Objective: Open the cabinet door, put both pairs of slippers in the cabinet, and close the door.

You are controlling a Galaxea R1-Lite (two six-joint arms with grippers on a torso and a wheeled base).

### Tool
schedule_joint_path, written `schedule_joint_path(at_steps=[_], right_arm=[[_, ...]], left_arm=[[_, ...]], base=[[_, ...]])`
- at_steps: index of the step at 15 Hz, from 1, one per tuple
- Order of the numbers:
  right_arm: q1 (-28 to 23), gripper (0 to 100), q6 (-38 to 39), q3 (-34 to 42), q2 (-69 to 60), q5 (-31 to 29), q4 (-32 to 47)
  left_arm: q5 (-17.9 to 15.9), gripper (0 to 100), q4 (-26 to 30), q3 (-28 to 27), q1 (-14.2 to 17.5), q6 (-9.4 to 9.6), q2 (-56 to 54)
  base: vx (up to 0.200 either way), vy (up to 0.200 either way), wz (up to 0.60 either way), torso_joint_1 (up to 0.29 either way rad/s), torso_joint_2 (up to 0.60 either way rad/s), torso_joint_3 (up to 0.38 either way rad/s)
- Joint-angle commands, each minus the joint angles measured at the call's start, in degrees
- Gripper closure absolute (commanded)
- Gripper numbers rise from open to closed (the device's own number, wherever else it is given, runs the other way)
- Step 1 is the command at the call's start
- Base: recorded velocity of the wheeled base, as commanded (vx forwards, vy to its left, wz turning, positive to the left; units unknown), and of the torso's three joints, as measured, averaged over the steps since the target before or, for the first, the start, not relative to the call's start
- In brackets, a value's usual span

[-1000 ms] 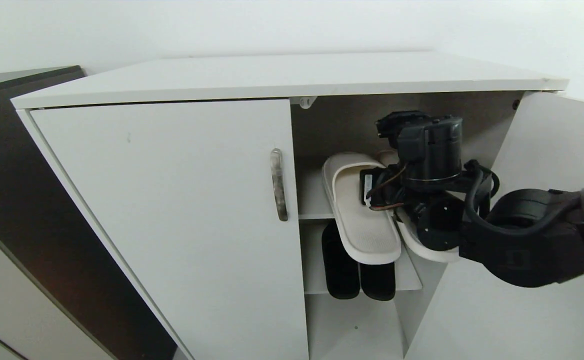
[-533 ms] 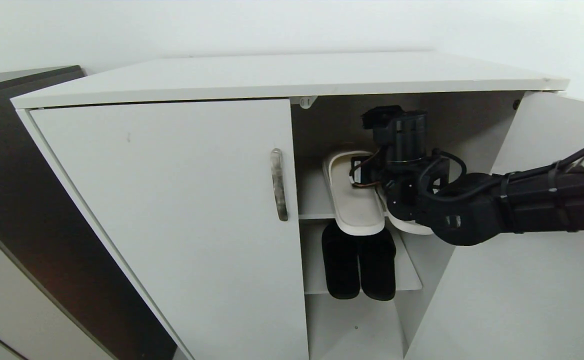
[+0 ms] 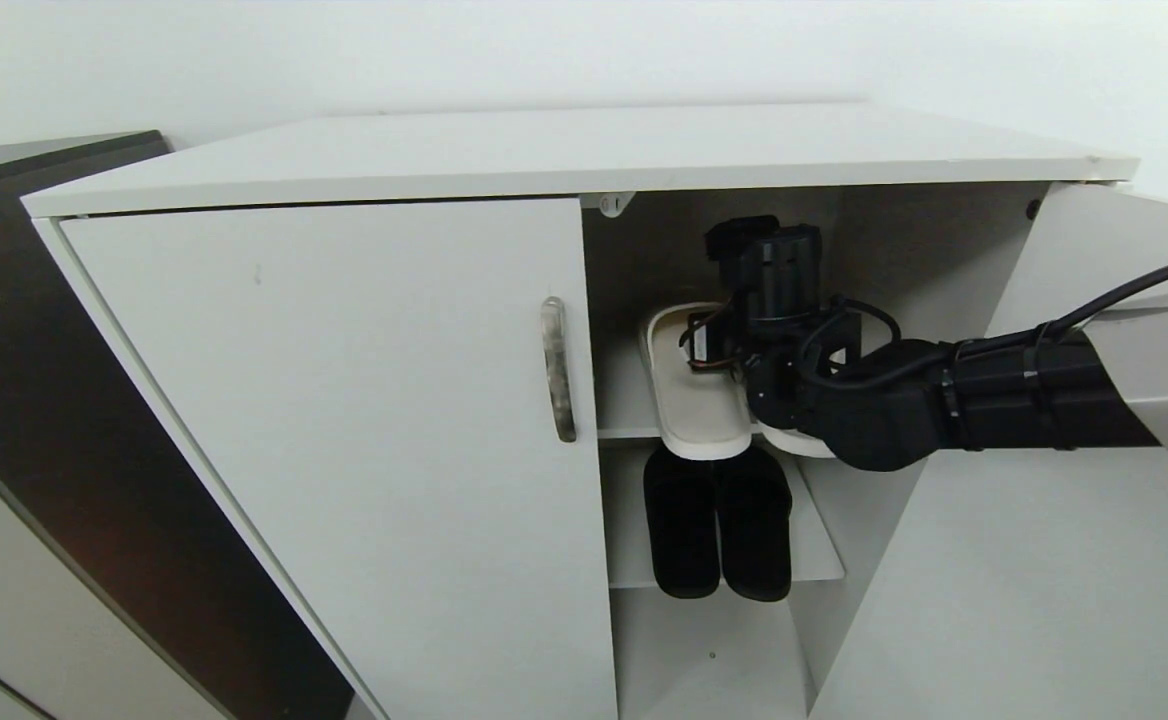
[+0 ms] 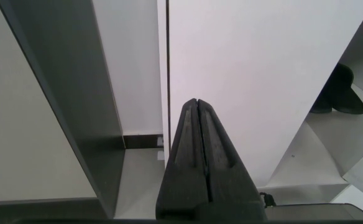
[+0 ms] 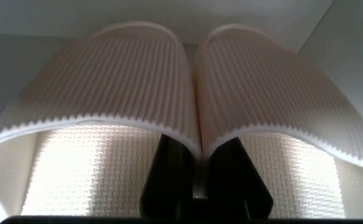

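The white cabinet [image 3: 564, 150] has its right door [image 3: 1034, 540] swung open and its left door [image 3: 344, 400] closed. A pair of white slippers [image 3: 696, 405] lies on the upper shelf, heels slightly over the shelf's front edge. My right gripper [image 5: 198, 158] is inside the cabinet, its fingers [image 5: 169, 168] under the ribbed straps, shut on the inner edges of the white slippers [image 5: 119, 81]. The black slippers [image 3: 719, 535] sit side by side on the shelf below. My left gripper [image 4: 197, 109] is shut and empty, low in front of the left door, with the black slippers [image 4: 338, 93] off to one side.
A metal handle [image 3: 557, 368] runs down the closed left door's edge. A dark panel [image 3: 54, 330] stands to the cabinet's left. The bottom compartment [image 3: 704, 650] lies below the black slippers.
My right arm has pushed the white slippers deeper into the cabinet, from hanging tilted over the shelf edge to lying on the upper shelf. The black slippers stayed put.
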Motion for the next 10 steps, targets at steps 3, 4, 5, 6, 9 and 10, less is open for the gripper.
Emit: schedule_joint_path(at_steps=[3, 4, 5, 6, 9, 10], right_arm=[[0.0, 0, 0.0, -0.3, 0.5, -0.1, 0.0], [0.0, 0, -0.1, -0.1, 0.4, -0.1, 0.1], [0.0, 0, -0.1, 0.0, 0.3, -0.1, 0.3], [0.2, 0, -0.1, 0.9, -0.1, -0.2, 0.2], [2.5, 0, 0.0, 6.6, -5.1, -0.2, -0.1], [4.0, 0, 0.1, 10.9, -8.3, -0.2, -0.3]], left_arm=[[0.0, 100, 0.0, 0.0, 0.0, -0.04, 0.1], [0.0, 100, 0.0, 0.0, 0.0, -0.04, 0.1], [0.0, 100, 0.0, 0.0, 0.0, -0.04, 0.1], [0.0, 100, 0.0, 0.0, 0.0, -0.12, 0.1], [0.0, 100, 0.0, 0.0, 0.0, -0.12, 0.1], [0.0, 100, 0.0, 0.0, 0.0, -0.12, 0.1]], base=[[0.0, 0.0, 0.0, 0.0, 0.0, 0.0], [0.0, 0.0, 0.0, 0.0, 0.0, 0.0], [0.0, 0.0, 0.0, 0.0, 0.0, 0.0], [0.0, 0.0, 0.0, 0.0, 0.0, 0.0], [0.0, 0.0, 0.0, 0.0, 0.0, 0.0], [0.0, 0.0, 0.0, 0.0, 0.0, 0.0]])
